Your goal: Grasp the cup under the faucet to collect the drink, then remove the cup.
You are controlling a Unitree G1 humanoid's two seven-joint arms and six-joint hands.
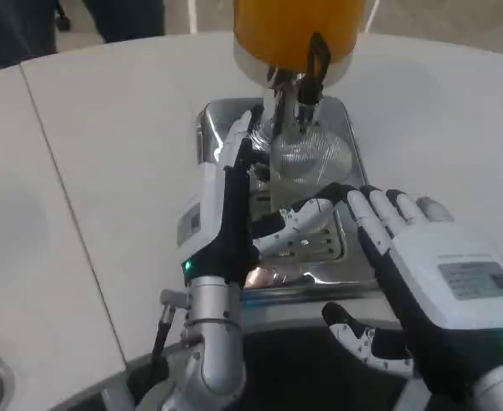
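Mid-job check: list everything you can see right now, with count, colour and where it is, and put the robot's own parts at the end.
Drink dispenser: one, orange tank on a silver base, top centre at the far side of the table.
Faucet: one, silver with a black lever, under the tank, above the cup.
Cup: one, clear, standing on the tray below the faucet.
Drip tray: one, shiny metal with a slotted grate, centre of the table.
Table: one, white, a seam running down its left part.
People's legs: dark clothing, top left behind the table.
Left hand: one, white and black, at the cup's left side; contact unclear.
Right hand: one, white and black, fingers spread near the cup's right, holding nothing.
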